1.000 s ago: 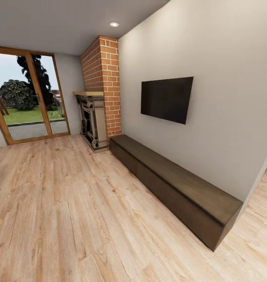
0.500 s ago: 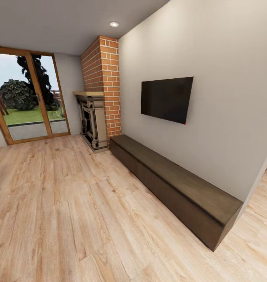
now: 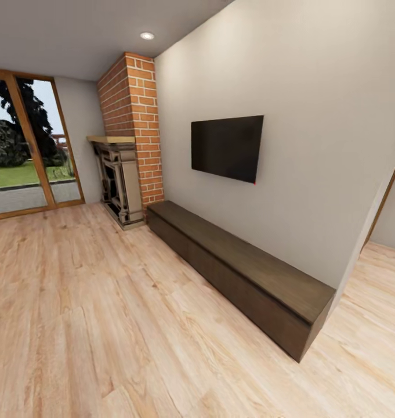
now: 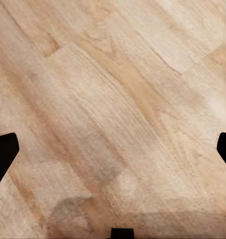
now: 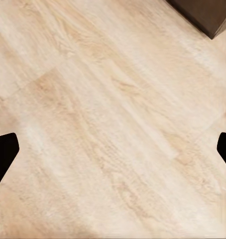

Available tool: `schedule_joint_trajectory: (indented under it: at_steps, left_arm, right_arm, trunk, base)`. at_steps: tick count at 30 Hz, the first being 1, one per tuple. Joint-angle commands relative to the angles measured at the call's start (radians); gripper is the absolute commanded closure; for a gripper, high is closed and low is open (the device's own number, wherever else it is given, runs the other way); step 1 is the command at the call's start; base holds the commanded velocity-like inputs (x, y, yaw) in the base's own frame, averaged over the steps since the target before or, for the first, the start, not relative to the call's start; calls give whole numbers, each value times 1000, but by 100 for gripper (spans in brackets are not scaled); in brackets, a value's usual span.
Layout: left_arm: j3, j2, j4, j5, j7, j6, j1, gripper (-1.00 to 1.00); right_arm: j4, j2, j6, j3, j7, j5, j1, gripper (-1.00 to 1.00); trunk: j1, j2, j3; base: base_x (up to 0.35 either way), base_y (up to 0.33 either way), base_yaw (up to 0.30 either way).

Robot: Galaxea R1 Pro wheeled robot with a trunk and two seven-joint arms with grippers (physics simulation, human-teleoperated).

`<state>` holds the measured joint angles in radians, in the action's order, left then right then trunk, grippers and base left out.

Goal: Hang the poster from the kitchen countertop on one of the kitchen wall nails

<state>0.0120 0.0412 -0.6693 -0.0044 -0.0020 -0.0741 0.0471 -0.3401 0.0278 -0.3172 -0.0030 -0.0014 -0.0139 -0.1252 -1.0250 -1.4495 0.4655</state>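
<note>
Nothing is done yet: both grippers, left [image 4: 113, 149] and right [image 5: 113, 149], hang spread wide and empty over wood floor [image 3: 104, 325]. The poster's whereabouts I cannot tell (TV [image 3: 227, 147] at one o'clock); fetching and hanging remain.

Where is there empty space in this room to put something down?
The dark wooden bench has a long bare top, running along the grey wall under the black TV. The wood floor lies bare from the bench to the glass doors. It gets tight where the fireplace and brick chimney meet the bench end.
</note>
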Motion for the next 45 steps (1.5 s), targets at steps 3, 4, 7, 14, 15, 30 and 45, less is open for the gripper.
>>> schedule_joint_trajectory:
  at_steps: [3, 4, 7, 14, 15, 30, 45]
  left_arm:
    - [-3, 0, -1, -1, -1, -4, 0, -100]
    - [-4, -1, -2, -1, -1, -5, 0, -100]
    - [-12, -9, -35, -1, 0, -14, 0, -100]
    - [-11, -18, -84, -1, -2, -20, 0, -100]
    - [-11, -19, -76, -1, -2, -20, 0, -100]
    - [-6, -18, -28, 3, -3, -23, 0, -100]
    - [-7, -18, -27, 0, -3, -22, 0, -100]
  right_arm:
    - [1, 0, -3, -1, 0, -1, -1, -100]
    - [1, 0, -3, -1, 0, -1, -1, -100]
    - [1, 0, -3, -1, 1, -1, -1, -100]
    - [1, 0, -4, 0, 1, 0, -1, -100]
    - [1, 0, -5, 0, 1, 0, -1, -100]
    - [1, 1, -5, -3, -2, 2, -1, -100]
    - [1, 1, -5, -3, -2, 2, -1, -100]
  trunk:
    - [0, 0, -1]
    - [0, 0, -1]
    - [0, 0, -3]
    - [0, 0, -7]
    - [0, 0, -7]
    - [0, 0, -16]
    - [0, 0, -26]
  base:
    - [0, 0, -291]
    - [0, 0, -294]
    - [0, 0, -296]
    - [0, 0, -298]
    - [0, 0, -298]
    - [0, 0, -298]
    - [0, 0, -298]
